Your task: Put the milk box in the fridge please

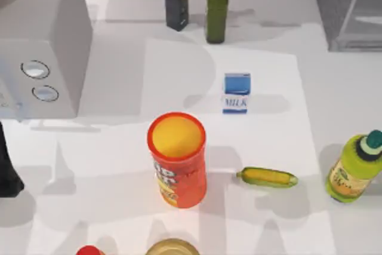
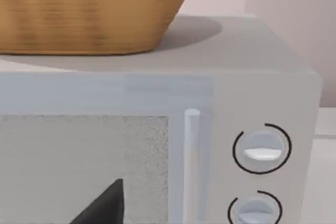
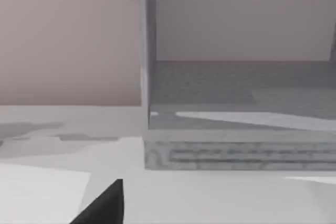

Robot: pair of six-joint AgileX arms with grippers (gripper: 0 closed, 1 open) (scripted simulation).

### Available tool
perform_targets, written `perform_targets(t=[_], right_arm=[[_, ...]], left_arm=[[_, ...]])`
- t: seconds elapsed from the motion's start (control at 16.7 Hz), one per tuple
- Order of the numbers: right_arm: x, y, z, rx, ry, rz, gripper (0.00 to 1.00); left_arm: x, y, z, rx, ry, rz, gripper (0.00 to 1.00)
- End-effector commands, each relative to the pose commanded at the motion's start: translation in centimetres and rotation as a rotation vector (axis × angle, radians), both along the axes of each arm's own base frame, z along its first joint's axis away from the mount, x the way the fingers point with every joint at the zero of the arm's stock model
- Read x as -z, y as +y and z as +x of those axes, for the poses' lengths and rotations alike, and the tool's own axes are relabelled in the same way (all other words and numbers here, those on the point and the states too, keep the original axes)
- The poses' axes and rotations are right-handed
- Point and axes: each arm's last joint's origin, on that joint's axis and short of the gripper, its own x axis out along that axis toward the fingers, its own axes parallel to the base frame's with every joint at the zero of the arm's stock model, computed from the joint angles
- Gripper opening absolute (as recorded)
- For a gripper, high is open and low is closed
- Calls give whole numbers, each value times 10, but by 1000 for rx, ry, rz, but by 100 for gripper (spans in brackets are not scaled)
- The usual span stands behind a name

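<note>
The milk box (image 1: 237, 92), a small blue-and-white carton with "MILK" on its front, stands upright on the table right of centre. The fridge (image 1: 349, 10), a dark-grey cabinet with a pale glassy panel, sits at the back right corner. The right wrist view faces the fridge (image 3: 236, 150), and its grey inside is visible there. A dark part of my right gripper (image 3: 105, 208) shows low in that view, far from the carton. My left arm (image 1: 7, 171) is parked at the left edge. My left gripper (image 2: 105, 208) faces the light-grey appliance.
A light-grey appliance (image 1: 42, 46) with two round dials fills the back left, a wicker basket (image 2: 89, 9) on top. An orange chip can (image 1: 177, 159) stands in front of the carton. Beside the can lies a corn cob (image 1: 267, 177), and a green bottle (image 1: 355, 168) stands at the far right. Two dark bottles (image 1: 197, 4) stand behind.
</note>
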Motion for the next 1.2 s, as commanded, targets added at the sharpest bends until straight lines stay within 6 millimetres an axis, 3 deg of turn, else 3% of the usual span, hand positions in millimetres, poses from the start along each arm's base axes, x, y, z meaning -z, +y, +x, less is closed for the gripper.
perform_targets(t=[0.42, 0.72, 0.96, 1.2], right_arm=[[-15, 6, 7, -5, 29, 33, 100], [-42, 26, 44, 3, 123, 78, 100], [-42, 65, 99, 14, 238, 70, 100], [-13, 126, 148, 6, 310, 36, 100]], left_arm=[[0, 0, 0, 0, 0, 0, 100], [0, 0, 0, 0, 0, 0, 100], [0, 0, 0, 0, 0, 0, 100], [0, 0, 0, 0, 0, 0, 100]])
